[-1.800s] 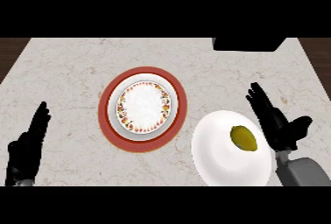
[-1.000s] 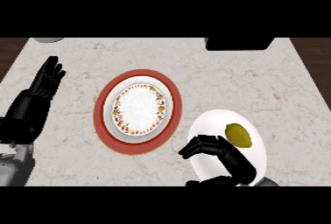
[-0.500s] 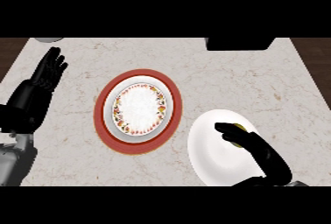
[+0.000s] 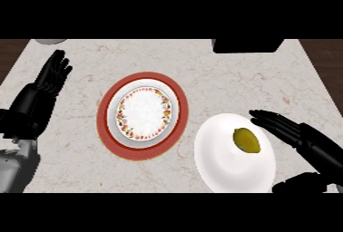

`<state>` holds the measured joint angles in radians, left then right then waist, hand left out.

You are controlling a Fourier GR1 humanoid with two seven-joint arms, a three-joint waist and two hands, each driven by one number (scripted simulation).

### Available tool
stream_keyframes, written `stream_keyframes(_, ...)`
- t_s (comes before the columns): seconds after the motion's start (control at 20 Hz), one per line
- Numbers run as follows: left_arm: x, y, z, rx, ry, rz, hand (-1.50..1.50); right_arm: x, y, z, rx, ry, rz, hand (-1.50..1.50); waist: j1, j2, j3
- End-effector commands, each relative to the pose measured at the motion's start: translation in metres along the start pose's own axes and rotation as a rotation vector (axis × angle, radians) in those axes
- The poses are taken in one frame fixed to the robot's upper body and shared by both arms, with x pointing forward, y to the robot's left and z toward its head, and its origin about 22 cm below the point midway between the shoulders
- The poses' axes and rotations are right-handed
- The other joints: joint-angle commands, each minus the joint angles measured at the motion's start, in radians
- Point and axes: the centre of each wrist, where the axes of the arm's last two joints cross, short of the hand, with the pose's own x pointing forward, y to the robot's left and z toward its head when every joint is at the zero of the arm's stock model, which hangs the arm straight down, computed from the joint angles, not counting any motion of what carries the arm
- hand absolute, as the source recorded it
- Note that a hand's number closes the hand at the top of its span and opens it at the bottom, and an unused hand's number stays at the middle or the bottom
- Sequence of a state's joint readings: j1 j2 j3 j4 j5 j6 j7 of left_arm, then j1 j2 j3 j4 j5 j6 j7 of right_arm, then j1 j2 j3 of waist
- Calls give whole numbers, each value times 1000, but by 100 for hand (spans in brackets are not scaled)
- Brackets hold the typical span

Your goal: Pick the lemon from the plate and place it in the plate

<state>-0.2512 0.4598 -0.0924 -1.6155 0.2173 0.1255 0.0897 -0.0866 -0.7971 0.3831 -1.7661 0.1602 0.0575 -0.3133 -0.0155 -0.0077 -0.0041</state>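
Two plates sit on the pale marbled stone counter [image 4: 221, 72]: a plain white round plate [image 4: 221, 167] at the lower right, and a red-rimmed round plate with a floral-patterned white centre [image 4: 143, 114] near the middle. The small yellow-green lemon [image 4: 247, 140] lies on the white plate, toward its right side, and nothing is holding it. The red-rimmed plate carries nothing.

The right hand [image 4: 298, 136] comes in from the lower right, its black fingers stretched out straight, along the white plate's right rim and just beside the lemon. I cannot tell whether the fingertips touch the fruit; they are not curled round it. The left hand [image 4: 41, 93] shows at the left edge, fingers straight and pointing up, resting well apart from both plates.

Judging by this layout, none of the task is done yet. The lemon is on its starting plate and has not been lifted. What remains is the whole sequence: closing the right hand round the lemon, raising it off the white plate, carrying it left across the short gap between the two plates, and setting it down on the patterned centre of the red-rimmed plate. The hand appears well placed for the grasp, so the next step is most likely the final approach to the lemon.
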Motion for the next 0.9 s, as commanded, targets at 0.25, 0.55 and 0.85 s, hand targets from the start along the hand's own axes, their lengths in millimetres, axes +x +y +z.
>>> stream_keyframes(0.25, 1, -11, 4, -12, -10, 14, 0, 31, 3, -7, 319, 263, 227, -150, 20, 6, 3)
stream_keyframes(0.55, -23, 5, -11, -7, 11, 6, 0, 32, 25, -26, 315, 307, 271, -150, 13, 10, 4)
stream_keyframes(0.85, 8, 11, -8, -11, 5, -10, 0, 16, 38, -32, 311, 422, 363, -150, 17, 7, 4)
